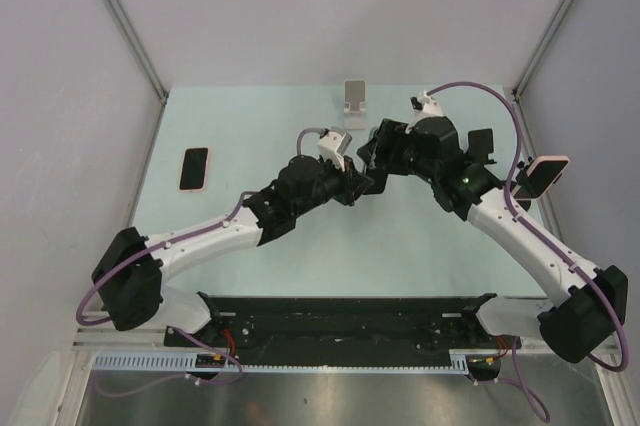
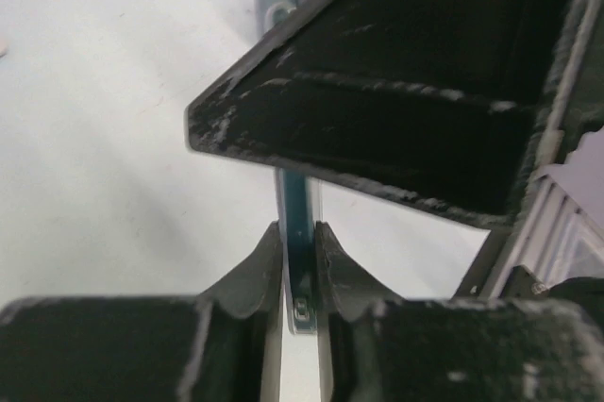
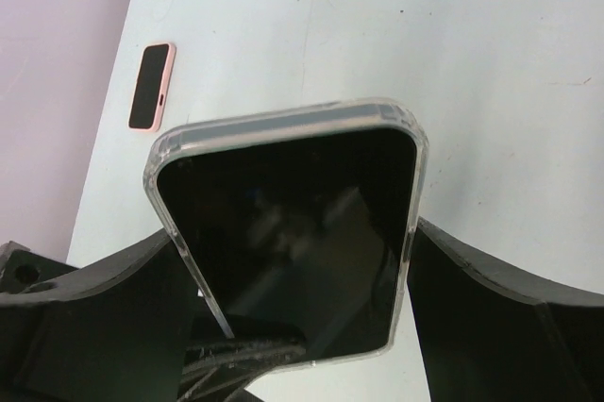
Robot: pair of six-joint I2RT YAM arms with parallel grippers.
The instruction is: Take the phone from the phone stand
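Note:
A black-screened phone (image 3: pixel 293 185) in a clear case hangs above the table between both grippers. My right gripper (image 3: pixel 294 232) spans its width, with a finger pressed on each long side. My left gripper (image 2: pixel 299 232) is shut on the phone's thin edge (image 2: pixel 294 199), one pad on each face. Its fingers (image 3: pixel 245 350) show under the phone in the right wrist view. From above, the two grippers meet at mid-table (image 1: pixel 366 172) and hide part of the phone. The white phone stand (image 1: pixel 353 98) stands at the back with nothing on it.
A pink-cased phone (image 1: pixel 194 168) lies flat on the left of the table, also seen in the right wrist view (image 3: pixel 151 86). Another pink-cased phone (image 1: pixel 545 176) is propped up by the right wall. Grey walls close in the left, right and back.

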